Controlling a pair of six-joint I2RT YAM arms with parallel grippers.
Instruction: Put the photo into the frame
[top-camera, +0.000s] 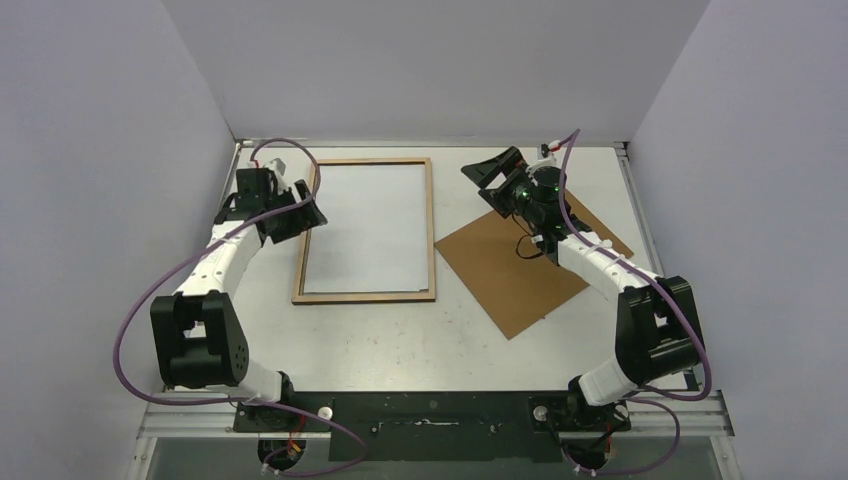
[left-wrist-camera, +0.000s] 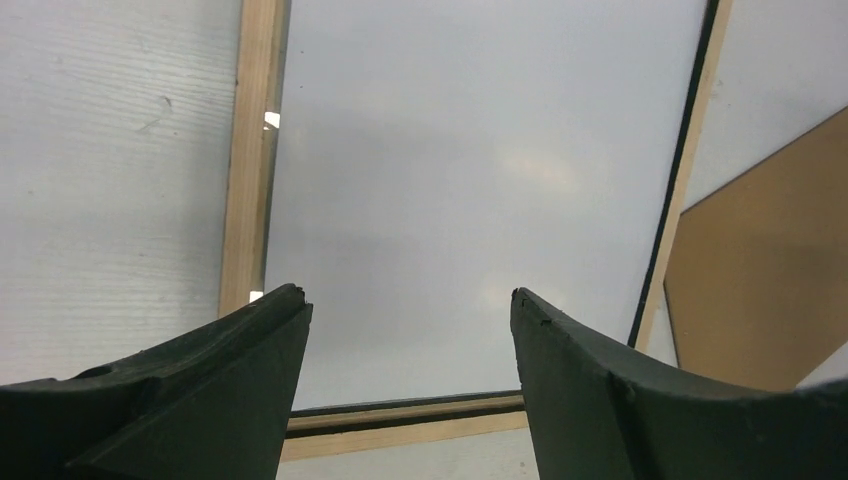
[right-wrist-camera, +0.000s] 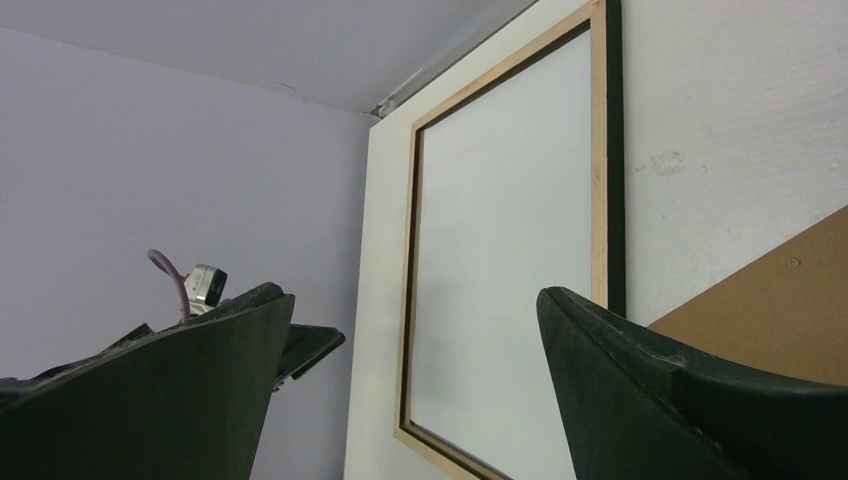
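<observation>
Top view: my left claw (top-camera: 314, 208) is covering a stretch of the left rim of the frame (top-camera: 433, 230). My right arm (top-camera: 590, 262) is hiding the far corner of the brown board (top-camera: 500, 275). Pale panel (top-camera: 370, 230) inside the frame: I am failing to tell sheet from glazing. Both wrist views are cropping frame and board at their edges.

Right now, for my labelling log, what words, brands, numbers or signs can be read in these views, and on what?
None: no readable text shows on the frame, the pale panel inside it, the brown backing board or the table.
</observation>
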